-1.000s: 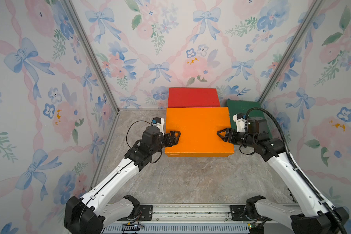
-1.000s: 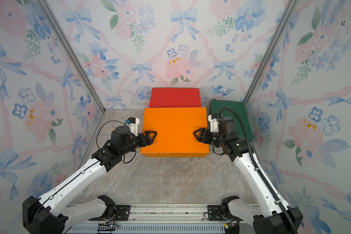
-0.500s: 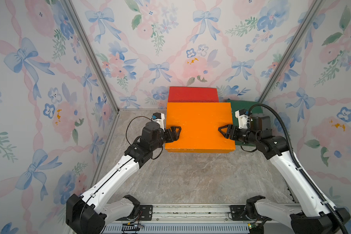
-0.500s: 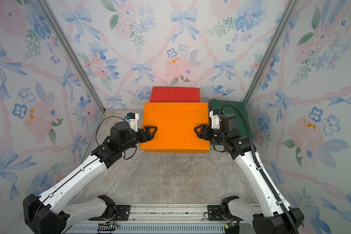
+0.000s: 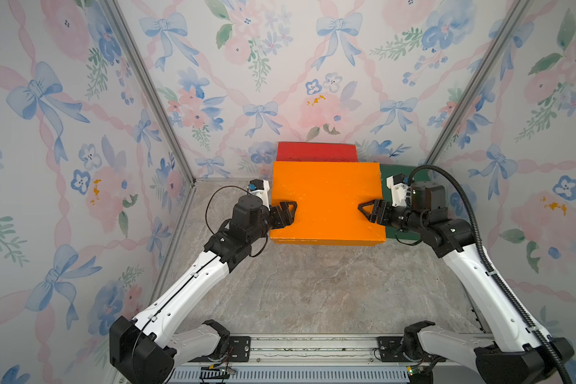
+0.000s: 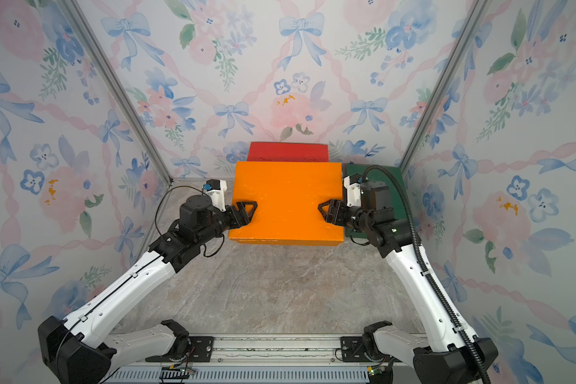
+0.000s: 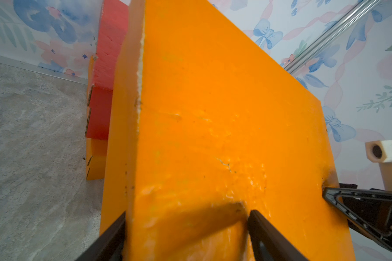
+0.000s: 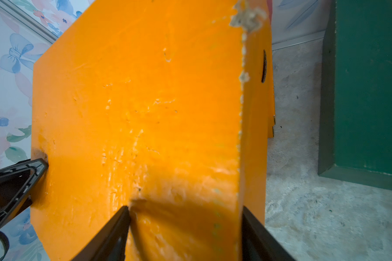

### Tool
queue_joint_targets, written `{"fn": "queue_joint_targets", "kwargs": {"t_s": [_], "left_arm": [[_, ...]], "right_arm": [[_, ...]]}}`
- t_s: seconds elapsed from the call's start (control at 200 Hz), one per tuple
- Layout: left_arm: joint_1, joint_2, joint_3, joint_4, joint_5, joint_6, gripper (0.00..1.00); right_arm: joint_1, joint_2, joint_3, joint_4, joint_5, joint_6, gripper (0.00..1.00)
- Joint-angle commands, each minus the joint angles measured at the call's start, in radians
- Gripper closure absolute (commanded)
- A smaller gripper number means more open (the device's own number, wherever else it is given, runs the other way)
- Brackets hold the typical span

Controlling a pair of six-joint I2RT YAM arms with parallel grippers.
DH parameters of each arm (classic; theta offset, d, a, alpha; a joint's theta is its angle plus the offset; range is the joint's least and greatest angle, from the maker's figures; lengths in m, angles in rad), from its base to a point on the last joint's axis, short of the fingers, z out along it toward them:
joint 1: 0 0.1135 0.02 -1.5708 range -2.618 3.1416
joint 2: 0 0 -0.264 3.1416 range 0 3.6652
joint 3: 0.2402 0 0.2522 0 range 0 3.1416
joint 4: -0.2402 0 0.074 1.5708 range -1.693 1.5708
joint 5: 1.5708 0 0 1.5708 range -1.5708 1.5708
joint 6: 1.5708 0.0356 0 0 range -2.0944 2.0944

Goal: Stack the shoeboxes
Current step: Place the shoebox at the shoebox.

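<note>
An orange shoebox (image 5: 326, 199) (image 6: 286, 199) hangs above the table, held level between both arms. My left gripper (image 5: 291, 211) (image 7: 187, 214) is shut on its left end, one finger on the lid and one beneath. At the other end my right gripper (image 5: 363, 209) (image 8: 185, 209) is shut the same way. Behind it a red shoebox (image 5: 316, 152) (image 7: 106, 56) sits on a second orange shoebox (image 7: 95, 158) against the back wall. The held box hides most of that pair in both top views. A dark green shoebox (image 5: 394, 170) (image 8: 371, 90) lies flat at the back right.
Floral walls enclose the marble table (image 5: 313, 292) on three sides, with metal corner posts (image 5: 153, 99) at the back. The right arm's black cable (image 5: 473, 226) loops over the green shoebox. The arm bases (image 5: 313, 345) sit on a rail at the front edge.
Both arms have carried the orange shoebox up and toward the back wall. It now covers more of the red shoebox. Both grips have held.
</note>
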Motion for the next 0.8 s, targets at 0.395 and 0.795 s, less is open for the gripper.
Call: {"fn": "queue_joint_targets", "kwargs": {"t_s": [0.395, 0.795], "left_arm": [[-0.054, 0.049, 0.144, 0.159, 0.280, 0.019, 0.20], [-0.054, 0.093, 0.215, 0.159, 0.275, 0.020, 0.21]], "right_arm": [[0.049, 0.090, 0.125, 0.052, -0.206, -0.006, 0.29], [0.029, 0.119, 0.161, 0.083, -0.227, 0.010, 0.29]]}}
